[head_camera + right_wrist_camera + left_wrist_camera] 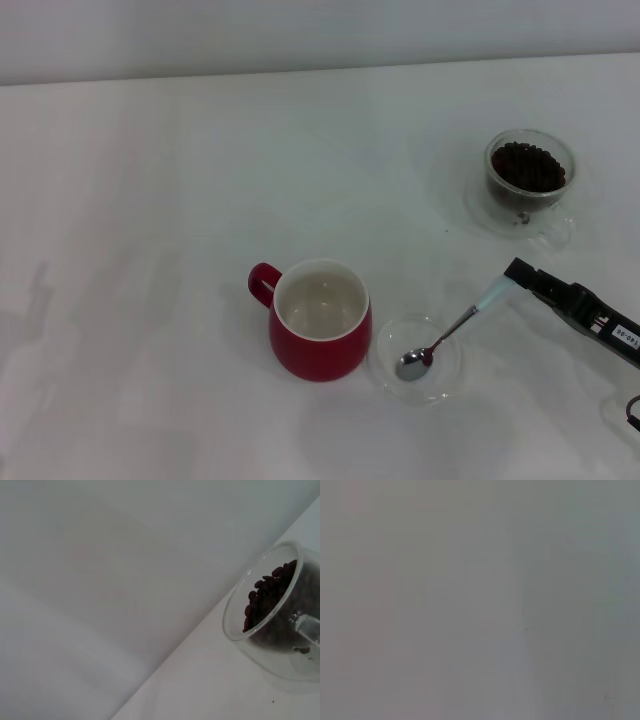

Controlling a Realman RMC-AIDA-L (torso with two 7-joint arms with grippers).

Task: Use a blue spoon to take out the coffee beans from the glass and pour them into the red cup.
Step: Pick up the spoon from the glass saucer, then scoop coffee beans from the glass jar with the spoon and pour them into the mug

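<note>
- The right gripper (512, 277) sits at the pale handle end of the spoon (440, 340), to the right of the red cup (320, 320); its jaws look closed on that handle, though the fingertips themselves are hard to make out
- The spoon's bowl rests in a shallow clear dish (445, 385) just right of the cup, with the shaft slanting up toward the gripper
- The glass (529, 178) stands well beyond the cup, up and to the right, heaped with beans (530, 166); the wrist view shows the beans (267, 597) close to the rim of the glass (235, 625)
- The cup looks empty inside, so I judge no beans have gone over yet
- Risk: the grip is far out on the handle end, so the spoon could pivot or slip as it lifts, and the bowl could catch the dish rim and drag it into the cup
- Risk: with beans that high, pushing the spoon in may shove some over the edge onto the bench (150, 200), or nudge the light glass
- Risk: a tilt on the way back to the cup would drop beans short of it
- The left gripper is not visible; its wrist view shows only a blank grey surface
</note>
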